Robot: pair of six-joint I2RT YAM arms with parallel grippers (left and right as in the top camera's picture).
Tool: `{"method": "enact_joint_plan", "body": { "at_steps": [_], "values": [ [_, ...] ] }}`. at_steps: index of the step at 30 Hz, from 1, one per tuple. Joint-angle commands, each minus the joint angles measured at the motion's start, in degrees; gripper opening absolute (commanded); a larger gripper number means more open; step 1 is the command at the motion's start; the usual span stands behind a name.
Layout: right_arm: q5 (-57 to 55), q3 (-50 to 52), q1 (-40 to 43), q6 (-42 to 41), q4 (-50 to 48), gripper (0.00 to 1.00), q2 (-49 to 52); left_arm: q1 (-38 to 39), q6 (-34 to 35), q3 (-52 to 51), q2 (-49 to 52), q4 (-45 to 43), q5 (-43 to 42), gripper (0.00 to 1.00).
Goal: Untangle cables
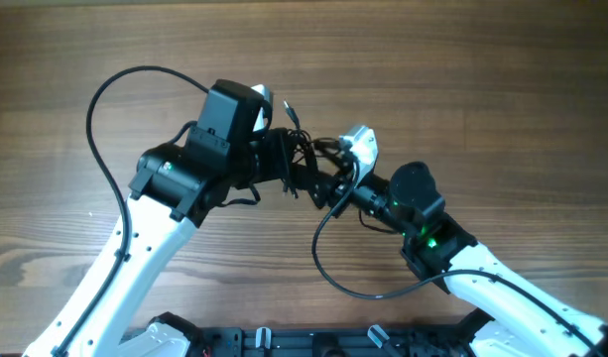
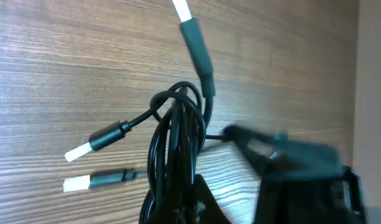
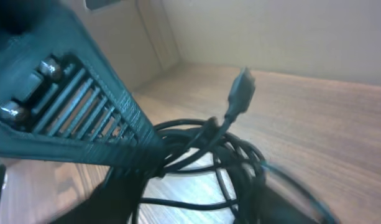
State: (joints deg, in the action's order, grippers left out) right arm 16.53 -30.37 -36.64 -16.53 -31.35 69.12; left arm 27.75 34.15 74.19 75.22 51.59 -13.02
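Observation:
A tangle of black cables [image 1: 305,162] is held up above the table between both arms. My left gripper [image 1: 282,167] is shut on the bundle; in the left wrist view the cables [image 2: 176,134] rise from its jaws [image 2: 196,208]. Three silver-tipped plugs stick out there: one at the top [image 2: 193,34] and two at the left [image 2: 94,142] [image 2: 91,182]. My right gripper [image 1: 335,186] is at the tangle's right side and shows blurred in the left wrist view [image 2: 240,135]. In the right wrist view loops [image 3: 240,162] and a plug [image 3: 242,90] fill the frame, and its fingers are too dark and blurred to read.
The wooden table [image 1: 502,89] surrounds the tangle. A long black cable arcs off to the left [image 1: 93,129], and another loops toward the front [image 1: 328,268]. The left arm's body [image 3: 59,106] looms close in the right wrist view.

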Motion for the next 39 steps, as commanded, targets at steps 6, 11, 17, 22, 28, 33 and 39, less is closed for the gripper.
{"method": "enact_joint_plan", "body": {
  "at_steps": [6,11,17,22,28,33,39],
  "values": [
    [5.7,-0.4,3.3,-11.5,12.4,1.00,-7.8,-7.7,18.4,-0.1,0.3,-6.2,-1.5,0.04],
    [15.7,-0.4,1.5,-13.9,15.1,1.00,-4.3,-7.8,37.2,-0.1,0.3,-9.2,0.5,0.04],
    [6.1,-0.4,-3.6,-13.4,13.6,1.00,4.0,-7.8,63.1,-0.1,0.3,-7.5,1.0,0.04],
    [1.9,-0.4,-4.6,-12.2,-3.3,1.00,13.9,-7.3,74.3,-0.1,0.3,-6.4,0.4,0.04],
    [1.6,-0.4,-4.6,-18.4,-24.9,0.85,23.1,-7.2,83.5,-0.1,0.3,-4.2,-2.4,0.04],
    [-2.3,-0.4,-4.7,-22.7,-26.5,0.41,26.1,-6.4,87.1,-0.1,0.3,-4.5,-5.7,0.04],
    [0.7,-0.4,-4.6,-22.6,-22.4,0.04,26.1,-6.9,89.5,-0.1,0.3,-5.6,-5.6,0.04]
  ]
}}
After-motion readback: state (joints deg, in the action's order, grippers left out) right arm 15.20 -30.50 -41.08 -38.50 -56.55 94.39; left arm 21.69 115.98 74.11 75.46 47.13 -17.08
